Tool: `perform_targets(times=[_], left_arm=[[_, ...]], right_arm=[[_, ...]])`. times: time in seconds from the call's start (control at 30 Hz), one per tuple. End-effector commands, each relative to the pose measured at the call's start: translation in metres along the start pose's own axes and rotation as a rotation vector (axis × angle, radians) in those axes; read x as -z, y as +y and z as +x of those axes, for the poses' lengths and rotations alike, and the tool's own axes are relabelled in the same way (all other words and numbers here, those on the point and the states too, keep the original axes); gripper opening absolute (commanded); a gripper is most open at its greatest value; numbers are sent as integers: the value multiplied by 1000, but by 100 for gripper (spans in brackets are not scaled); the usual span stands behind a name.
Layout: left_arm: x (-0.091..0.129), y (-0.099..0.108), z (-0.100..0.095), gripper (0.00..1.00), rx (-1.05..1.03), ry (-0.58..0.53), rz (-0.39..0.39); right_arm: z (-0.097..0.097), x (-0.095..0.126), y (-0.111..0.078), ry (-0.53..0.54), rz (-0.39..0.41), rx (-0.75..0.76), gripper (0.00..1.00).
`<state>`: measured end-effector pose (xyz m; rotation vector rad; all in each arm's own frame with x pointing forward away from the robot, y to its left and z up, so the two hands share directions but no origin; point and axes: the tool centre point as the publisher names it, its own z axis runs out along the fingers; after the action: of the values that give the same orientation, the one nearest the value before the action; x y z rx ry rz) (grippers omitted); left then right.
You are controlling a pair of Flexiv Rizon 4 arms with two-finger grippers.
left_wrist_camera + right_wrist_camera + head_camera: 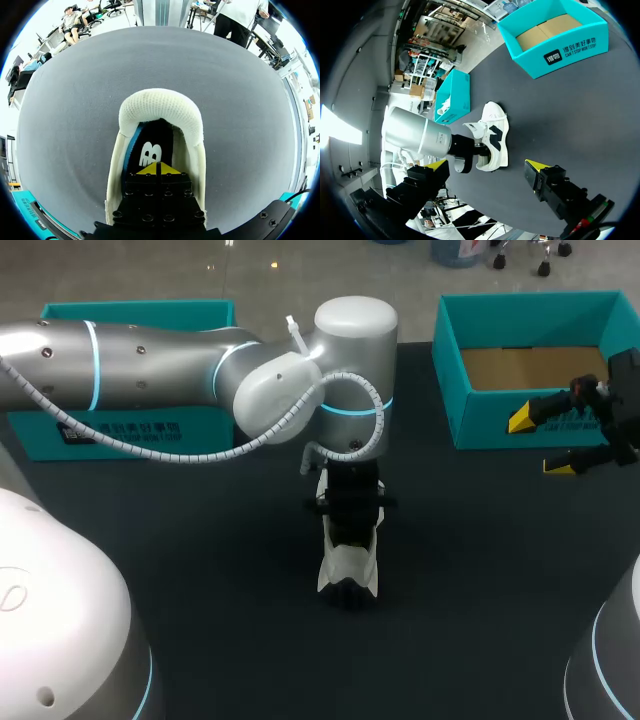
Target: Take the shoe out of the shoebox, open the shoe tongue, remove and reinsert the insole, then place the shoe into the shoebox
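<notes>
A white shoe (348,565) with dark trim stands on the dark table at the middle. My left arm comes over from the left and its gripper (350,502) points straight down into the shoe's opening. In the left wrist view this gripper (159,169) is shut, its yellow tips pressed together just over the black insole (150,150), inside the white heel collar (160,107). Whether the tips pinch the insole I cannot tell. My right gripper (540,444) hangs open in front of the teal shoebox (455,390), nothing between its fingers (535,167). It looks toward the shoe (492,137).
The open shoebox (555,37) stands at the back right, with brown cardboard showing inside. A teal lid or second box (140,312) sits at the back left behind my left arm. Dark tabletop (200,570) surrounds the shoe.
</notes>
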<state>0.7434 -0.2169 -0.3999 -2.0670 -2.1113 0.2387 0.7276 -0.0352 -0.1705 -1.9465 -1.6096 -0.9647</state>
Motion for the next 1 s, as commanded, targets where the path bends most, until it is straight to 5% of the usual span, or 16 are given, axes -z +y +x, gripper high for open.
perform_targets(times=[0.03, 0.47, 1.0], left_arm=[[3, 0, -3, 0, -2, -4, -2], [37, -21, -5, 0, -69, -70, 23], [7, -23, -12, 0, -76, -49, 82]], right_arm=[[0, 0, 0, -3, -1, -2, 100], [0, 0, 0, -3, -1, -2, 100], [0, 0, 0, -3, -1, -2, 100]])
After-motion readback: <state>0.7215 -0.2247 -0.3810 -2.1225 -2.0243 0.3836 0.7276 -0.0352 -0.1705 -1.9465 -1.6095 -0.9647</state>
